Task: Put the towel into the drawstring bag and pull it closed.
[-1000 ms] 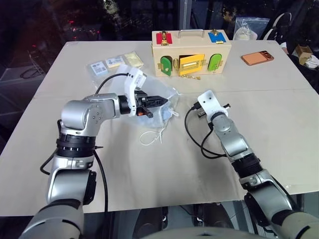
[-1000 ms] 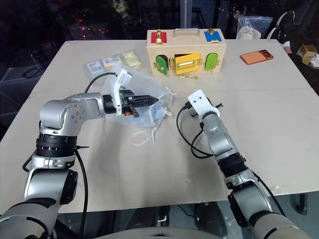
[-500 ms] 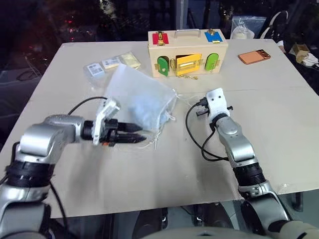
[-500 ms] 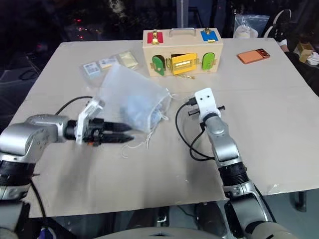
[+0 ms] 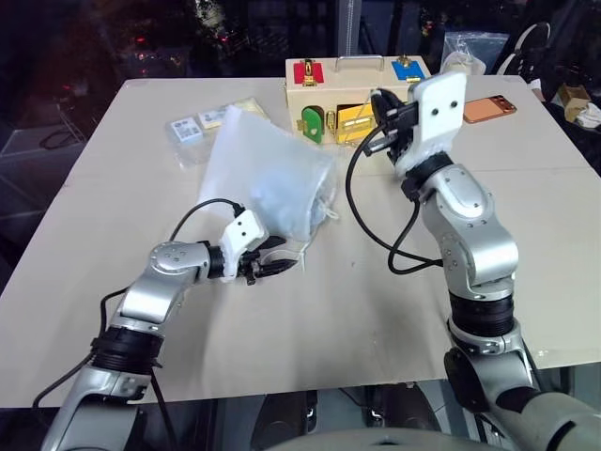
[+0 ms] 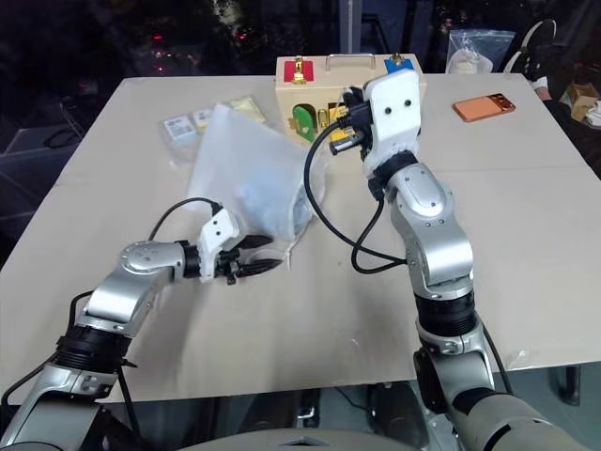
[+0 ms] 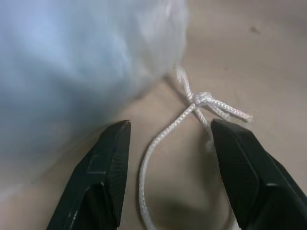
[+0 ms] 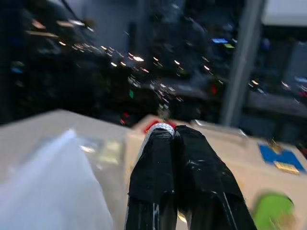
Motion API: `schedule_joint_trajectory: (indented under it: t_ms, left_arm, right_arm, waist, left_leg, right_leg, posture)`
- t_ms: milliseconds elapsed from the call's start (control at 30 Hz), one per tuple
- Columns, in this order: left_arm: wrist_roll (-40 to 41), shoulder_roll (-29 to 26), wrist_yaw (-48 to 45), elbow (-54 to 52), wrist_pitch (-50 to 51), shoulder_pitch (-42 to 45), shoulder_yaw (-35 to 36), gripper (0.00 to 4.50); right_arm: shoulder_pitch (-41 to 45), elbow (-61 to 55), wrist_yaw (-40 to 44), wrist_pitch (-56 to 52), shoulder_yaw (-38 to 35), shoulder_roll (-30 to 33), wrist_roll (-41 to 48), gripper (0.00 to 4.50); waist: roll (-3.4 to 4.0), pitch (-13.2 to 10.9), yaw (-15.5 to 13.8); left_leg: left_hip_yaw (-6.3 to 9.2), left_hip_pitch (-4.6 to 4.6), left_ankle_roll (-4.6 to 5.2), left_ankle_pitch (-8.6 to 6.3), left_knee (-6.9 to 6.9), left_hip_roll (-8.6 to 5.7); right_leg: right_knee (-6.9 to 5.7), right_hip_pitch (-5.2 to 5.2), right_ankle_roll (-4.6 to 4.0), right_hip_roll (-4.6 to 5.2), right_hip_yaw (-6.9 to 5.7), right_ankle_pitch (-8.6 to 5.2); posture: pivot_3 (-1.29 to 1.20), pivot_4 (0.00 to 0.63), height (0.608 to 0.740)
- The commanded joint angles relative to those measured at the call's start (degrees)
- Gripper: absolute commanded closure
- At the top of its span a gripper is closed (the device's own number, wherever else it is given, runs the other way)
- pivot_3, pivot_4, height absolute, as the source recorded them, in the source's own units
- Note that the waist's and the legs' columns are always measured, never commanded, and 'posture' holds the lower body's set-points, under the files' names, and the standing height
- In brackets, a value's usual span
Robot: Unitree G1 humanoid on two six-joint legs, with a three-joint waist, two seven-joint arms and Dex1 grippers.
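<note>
One drawstring bag (image 5: 268, 178), soft and light, lay mid-table with the towel (image 5: 272, 193) inside. At its 5 o'clock, the left gripper (image 7: 168, 158) gaped around the knotted cord (image 7: 201, 100), likely the best hold. The right gripper (image 8: 175, 139) pinched a cord, raised.

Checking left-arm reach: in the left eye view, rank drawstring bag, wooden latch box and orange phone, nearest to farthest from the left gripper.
1. drawstring bag, just beyond the left gripper, its cord between the jaws.
2. wooden latch box, at the table's far middle.
3. orange phone, far right corner.
</note>
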State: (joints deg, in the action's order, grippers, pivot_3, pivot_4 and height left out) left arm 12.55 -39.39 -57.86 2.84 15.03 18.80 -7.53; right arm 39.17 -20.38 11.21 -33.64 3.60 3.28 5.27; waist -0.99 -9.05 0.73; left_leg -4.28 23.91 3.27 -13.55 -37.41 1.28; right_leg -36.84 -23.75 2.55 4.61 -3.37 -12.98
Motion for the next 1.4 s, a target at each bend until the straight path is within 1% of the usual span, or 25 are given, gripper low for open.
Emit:
schedule_joint_trajectory:
  t_ms: [33,167,200,233,267,300,333,400,433,533,633,833,867,933,967,1000,1067,1133,1233,1333,1400]
  left_arm:
    - [0.8,1.5,-1.5,-0.3,3.4,-0.6,-1.9,1.81]
    - [0.8,4.2,-0.4,1.6,6.1,1.2,-1.7,1.81]
    - [0.0,4.2,-0.7,2.1,5.5,1.5,-2.0,2.20]
    - [-0.4,4.0,-1.2,2.6,5.2,1.7,-2.0,2.34]
    - [-0.5,3.8,-1.3,3.2,5.2,2.1,-1.5,2.67]
    - [-0.1,3.6,-1.5,3.8,5.2,2.5,-0.8,3.08]
    - [0.2,3.2,-2.0,4.2,5.2,2.7,-0.1,3.68]
    - [0.3,2.4,-2.7,4.8,4.6,2.8,0.5,4.45]
    - [0.2,2.2,-2.9,5.0,4.2,2.8,0.6,4.45]
    - [-4.2,1.1,-1.9,6.8,-2.1,2.4,-1.2,4.45]
    - [-6.1,2.0,-0.4,6.9,-4.4,2.0,-2.4,4.45]
    - [-3.1,5.2,-0.1,4.3,1.8,1.7,-2.4,4.45]
    - [-3.6,5.6,0.5,4.9,1.7,2.1,-2.4,3.94]
    - [-4.1,6.0,1.7,5.9,1.3,2.4,-1.9,3.94]
    - [-4.1,6.0,1.9,6.0,0.9,2.3,-1.4,4.09]
    - [-4.2,6.0,2.7,6.4,0.1,2.3,-0.7,4.45]
    - [-3.5,6.0,4.0,6.5,-0.5,2.1,1.2,4.45]
    - [-3.8,5.8,6.9,6.6,-3.4,2.1,3.8,4.45]
    - [-5.0,5.0,9.8,5.4,-7.2,1.2,5.7,4.45]
    - [-5.5,5.7,13.3,4.9,-10.2,0.3,7.9,4.45]
    - [-4.3,7.1,17.1,4.1,-11.1,0.5,11.0,4.45]
  right_arm:
    - [-0.1,-1.0,0.6,0.2,0.7,1.0,0.1,4.50]
    - [-0.5,-0.3,0.4,0.5,0.8,1.0,0.4,4.50]
    - [-0.5,-0.1,0.4,0.6,0.9,1.0,0.3,4.50]
    - [-0.7,0.0,0.3,0.7,0.9,1.0,0.2,4.50]
    - [-0.8,0.1,0.3,0.7,0.9,1.0,0.2,4.50]
    - [-0.9,0.2,0.2,0.7,0.9,1.0,0.2,4.50]
    - [-1.1,0.2,0.3,0.7,1.0,1.1,0.1,4.50]
    - [-1.4,0.3,0.3,0.8,1.0,1.2,0.1,4.50]
    - [-1.5,0.3,0.3,0.9,1.1,1.2,0.0,4.50]
    - [-1.8,0.6,0.3,1.1,1.2,1.1,0.0,4.50]
    - [-1.9,0.7,0.2,1.3,1.4,1.0,0.0,4.50]
    - [-1.9,1.4,0.2,1.6,1.4,1.0,0.0,4.50]
    - [-2.0,1.5,0.2,1.6,1.4,1.1,0.0,4.50]
    - [-2.2,1.5,0.1,1.7,1.3,1.2,0.1,4.50]
    - [-2.3,1.5,0.1,1.7,1.1,1.3,0.0,4.50]
    - [-2.5,1.5,0.0,1.7,0.9,1.5,0.0,4.50]
    - [-2.9,1.4,-0.2,1.8,0.4,1.8,0.0,4.50]
    - [-3.2,1.5,-0.5,2.0,-0.8,2.7,0.0,4.50]
    - [-3.1,1.6,-0.7,2.3,-2.6,4.1,0.2,4.50]
    - [-3.1,1.5,-0.8,2.6,-3.5,5.0,0.3,4.50]
    - [-2.8,1.4,-0.9,2.6,-4.1,5.5,0.2,4.50]
  waist:
    - [0.00,0.0,0.0]
    - [0.01,0.0,-0.2]
    - [0.01,0.0,-0.2]
    - [0.01,0.0,-0.2]
    - [0.00,0.0,-0.2]
    - [0.00,0.0,-0.1]
    - [0.00,0.0,0.0]
    - [0.00,0.0,0.1]
    - [0.00,0.0,0.2]
    - [0.01,0.0,0.3]
    - [0.01,0.0,0.2]
    - [0.01,0.1,-0.2]
    - [0.01,0.1,-0.2]
    - [0.01,0.1,-0.2]
    - [0.01,0.1,-0.1]
    - [0.01,0.1,-0.1]
    - [0.01,0.1,0.0]
    - [0.01,0.1,0.1]
    - [0.02,0.1,0.2]
    - [0.02,0.1,0.1]
    - [0.01,0.1,0.1]
  left_leg:
    - [-0.03,0.00,0.01,0.00,0.00,-0.02]
    - [-0.04,0.00,0.13,-0.05,-0.07,-0.08]
    - [-0.01,-0.01,0.20,-0.08,-0.11,-0.08]
    - [0.01,-0.01,0.22,-0.09,-0.12,-0.08]
    - [0.01,-0.02,0.22,-0.08,-0.14,-0.08]
    - [0.00,-0.04,0.22,-0.08,-0.14,-0.08]
    - [-0.01,-0.05,0.19,-0.07,-0.14,-0.08]
    - [-0.01,-0.06,0.10,-0.01,-0.14,-0.06]
    - [0.00,-0.06,0.09,-0.01,-0.14,-0.03]
    - [-0.01,-0.07,0.09,-0.02,-0.09,0.01]
    - [0.00,-0.08,0.09,-0.02,-0.06,0.00]
    - [0.00,-0.09,0.27,-0.12,-0.13,-0.02]
    - [0.00,-0.09,0.27,-0.12,-0.14,-0.03]
    - [0.00,-0.08,0.25,-0.11,-0.14,-0.05]
    - [-0.01,-0.08,0.25,-0.11,-0.14,-0.05]
    - [0.00,-0.08,0.21,-0.08,-0.14,-0.05]
    - [0.00,-0.08,0.20,-0.08,-0.14,-0.03]
    - [0.00,-0.08,0.22,-0.09,-0.13,-0.02]
    - [0.00,-0.08,0.24,-0.11,-0.13,0.00]
    - [0.01,-0.07,0.12,-0.05,-0.08,0.00]
    - [0.00,-0.06,0.08,-0.02,-0.03,0.00]
  right_leg:
    - [0.00,0.00,0.00,0.03,0.01,0.00]
    - [-0.01,0.04,0.02,0.07,0.03,0.00]
    - [-0.02,0.06,0.02,0.06,0.01,0.00]
    - [-0.03,0.07,0.02,0.06,-0.01,0.00]
    - [-0.05,0.07,0.02,0.05,-0.01,0.00]
    - [-0.06,0.08,0.02,0.05,0.02,0.00]
    - [-0.07,0.08,0.02,0.04,0.03,0.00]
    - [-0.07,0.07,0.02,0.02,0.03,0.00]
    - [-0.08,0.06,0.02,-0.01,0.03,0.00]
    - [-0.09,0.04,0.02,-0.05,0.05,0.00]
    - [-0.09,0.04,0.01,-0.04,0.04,0.00]
    - [-0.09,0.09,0.01,0.01,0.03,0.00]
    - [-0.09,0.09,0.01,0.02,0.03,0.00]
    - [-0.08,0.10,0.02,0.03,0.04,0.00]
    - [-0.08,0.09,0.02,0.03,0.04,0.00]
    - [-0.08,0.09,0.02,0.02,0.04,0.00]
    - [-0.08,0.09,0.02,0.00,0.03,0.00]
    - [-0.09,0.08,0.02,-0.01,0.03,0.01]
    - [-0.09,0.06,0.02,-0.01,0.05,0.01]
    - [-0.08,0.03,0.01,0.01,0.04,0.01]
    - [-0.07,0.03,0.01,0.03,0.03,0.01]
  posture:
    - [0.00,0.150,0.740]
    - [0.00,0.150,0.740]
    - [0.00,0.150,0.740]
    - [0.00,0.150,0.740]
    - [0.00,0.150,0.740]
    - [0.00,0.150,0.740]
    - [0.00,0.150,0.740]
    - [0.00,0.150,0.740]
    - [0.00,0.150,0.740]
    - [0.00,0.150,0.740]
    - [0.00,0.150,0.740]
    - [0.00,0.150,0.740]
    - [0.00,0.150,0.740]
    - [0.00,0.150,0.740]
    - [0.00,0.150,0.740]
    - [0.00,0.150,0.740]
    - [0.00,0.150,0.740]
    - [0.00,0.150,0.740]
    - [0.00,0.150,0.740]
    - [0.00,0.150,0.740]
    - [0.00,0.150,0.740]
